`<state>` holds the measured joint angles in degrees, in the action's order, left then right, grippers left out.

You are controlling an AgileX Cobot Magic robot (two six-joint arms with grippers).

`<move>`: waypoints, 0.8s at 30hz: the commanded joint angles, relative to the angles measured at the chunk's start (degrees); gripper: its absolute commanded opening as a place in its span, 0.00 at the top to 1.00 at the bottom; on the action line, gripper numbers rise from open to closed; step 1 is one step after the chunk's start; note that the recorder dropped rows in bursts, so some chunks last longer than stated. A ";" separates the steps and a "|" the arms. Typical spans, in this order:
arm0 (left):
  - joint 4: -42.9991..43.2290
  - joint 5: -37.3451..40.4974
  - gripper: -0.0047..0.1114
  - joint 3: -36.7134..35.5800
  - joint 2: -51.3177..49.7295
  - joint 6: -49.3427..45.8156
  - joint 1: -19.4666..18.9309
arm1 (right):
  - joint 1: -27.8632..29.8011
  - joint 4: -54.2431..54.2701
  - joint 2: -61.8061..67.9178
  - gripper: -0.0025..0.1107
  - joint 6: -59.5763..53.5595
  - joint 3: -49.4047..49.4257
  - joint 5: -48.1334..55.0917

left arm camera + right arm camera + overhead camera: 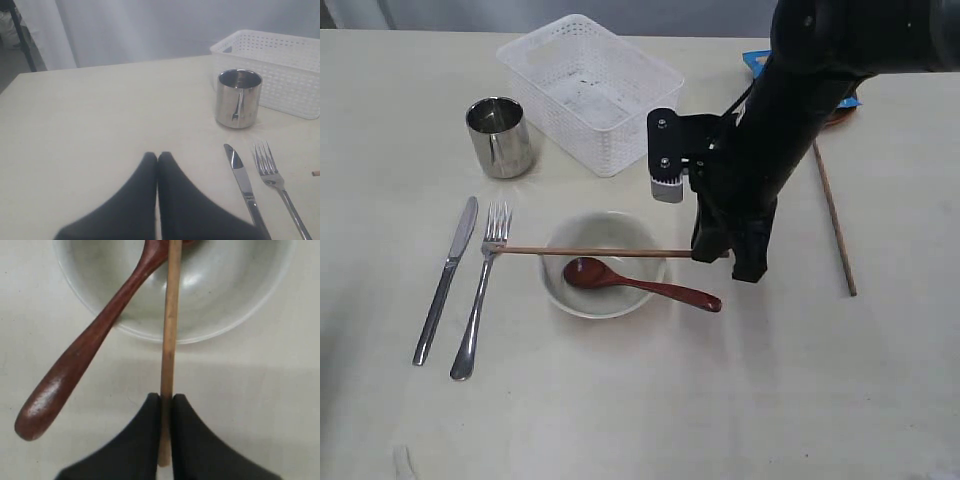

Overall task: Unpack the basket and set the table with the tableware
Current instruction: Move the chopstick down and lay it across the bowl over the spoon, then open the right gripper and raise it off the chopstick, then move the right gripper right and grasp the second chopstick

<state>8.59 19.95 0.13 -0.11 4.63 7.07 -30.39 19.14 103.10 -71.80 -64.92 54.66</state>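
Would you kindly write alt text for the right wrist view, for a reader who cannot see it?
The right gripper is shut on a wooden chopstick that reaches out over a pale bowl on the cream table. A reddish-brown spoon lies beside it, head in the bowl, handle sticking out over the rim.

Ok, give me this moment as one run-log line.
right tool: shut on chopstick, held across bowl | left tool: shut, empty | basket: empty | second chopstick: on table, right side
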 commanded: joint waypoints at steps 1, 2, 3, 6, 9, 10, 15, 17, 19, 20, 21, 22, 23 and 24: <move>-0.13 -0.03 0.96 -0.13 0.11 0.13 0.29 | -0.04 0.43 -0.08 0.98 0.47 0.09 1.08; -0.13 -0.03 0.96 -0.13 0.11 0.13 0.29 | -0.04 0.43 -0.08 0.97 0.47 0.09 1.08; -0.13 -0.03 0.96 -0.13 0.11 0.13 0.29 | -0.04 0.43 -0.08 0.95 0.47 0.09 1.08; -0.13 -0.03 0.96 -0.13 0.11 0.13 0.29 | -0.04 0.43 -0.08 0.79 1.11 0.09 1.19; -0.13 -0.03 0.96 -0.13 0.11 0.13 0.29 | -0.04 0.43 -0.08 0.67 2.21 0.09 0.64; -0.13 -0.03 0.96 -0.13 0.11 0.13 0.29 | -0.04 0.31 -0.08 0.65 3.24 0.09 -0.18; -0.13 -0.03 0.96 -0.13 0.11 0.13 0.29 | -0.04 -0.32 -2.18 0.65 3.24 -0.01 -1.24; -0.13 -0.03 0.96 -0.13 0.11 0.13 0.29 | 0.06 -0.63 -3.82 0.65 3.83 -0.43 -1.90; -0.13 -0.03 0.96 -0.13 0.11 0.13 0.29 | 0.06 -0.63 -5.81 0.65 4.05 -0.93 -2.63; -0.13 -0.03 0.96 -0.13 0.11 0.13 0.29 | 0.06 -1.20 -6.58 0.65 4.75 -1.06 -3.20; -0.13 -0.03 0.96 -0.13 0.11 0.13 0.29 | 0.06 -2.27 -7.53 0.65 6.44 -1.06 -4.78; -0.13 -0.03 0.96 -0.13 0.11 0.13 0.29 | 0.32 -4.40 -8.31 0.65 9.54 -1.06 -6.79; -0.13 -0.03 0.96 -0.13 0.11 0.13 0.29 | 0.63 -6.87 -8.77 0.65 13.04 -1.06 -8.67; -0.13 -0.03 0.96 -0.13 0.11 0.13 0.29 | 1.24 -10.25 -8.90 0.65 18.50 -1.06 -10.52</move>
<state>8.59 19.95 0.13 -0.11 4.63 7.07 -30.39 15.34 95.45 -62.69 -65.61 48.38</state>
